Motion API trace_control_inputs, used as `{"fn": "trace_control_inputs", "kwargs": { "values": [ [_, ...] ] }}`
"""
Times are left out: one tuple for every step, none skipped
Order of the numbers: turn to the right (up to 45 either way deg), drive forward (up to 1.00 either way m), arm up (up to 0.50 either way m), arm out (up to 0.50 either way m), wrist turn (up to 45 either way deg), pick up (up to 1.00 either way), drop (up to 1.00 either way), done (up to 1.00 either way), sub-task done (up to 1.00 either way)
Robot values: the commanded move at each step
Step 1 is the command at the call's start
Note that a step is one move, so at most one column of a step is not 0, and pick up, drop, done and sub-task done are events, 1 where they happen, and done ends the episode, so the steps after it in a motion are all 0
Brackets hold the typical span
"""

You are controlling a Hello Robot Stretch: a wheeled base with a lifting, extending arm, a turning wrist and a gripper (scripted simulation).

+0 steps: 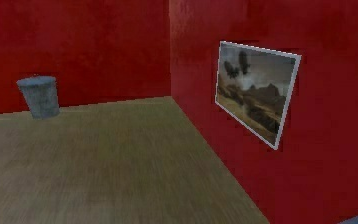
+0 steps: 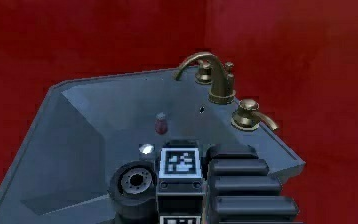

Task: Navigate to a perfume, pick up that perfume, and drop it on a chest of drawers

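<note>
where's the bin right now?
Forward view's left: the grey bin stands on the floor by the red wall, far left of the framed picture.

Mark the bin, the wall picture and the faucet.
bin (image 1: pixel 39 97), forward view, its side wall.
wall picture (image 1: pixel 255 92), forward view, middle of the image.
faucet (image 2: pixel 223 89), arm side view, its base.

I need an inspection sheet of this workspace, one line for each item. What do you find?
Surface: grey-blue sink in a corner, brass faucet at its back rim.
Job's things: small dark red thing in the basin, too small to name.
Clutter: nothing seen.
Grippers: gripper low by the sink; cannot tell whether it holds anything.
Cables: nothing seen.
Surroundings: red walls, wooden floor, grey bin, framed picture on the wall.
</note>
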Motion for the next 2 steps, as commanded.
{"fn": "trace_control_inputs", "kwargs": {
  "values": [
    [0.0,0.00,0.00,0.36,0.0,0.00,0.00,0.00,0.00],
    [0.0,0.00,0.00,0.00,45.0,0.00,0.00,0.00,0.00]
  ]
}}
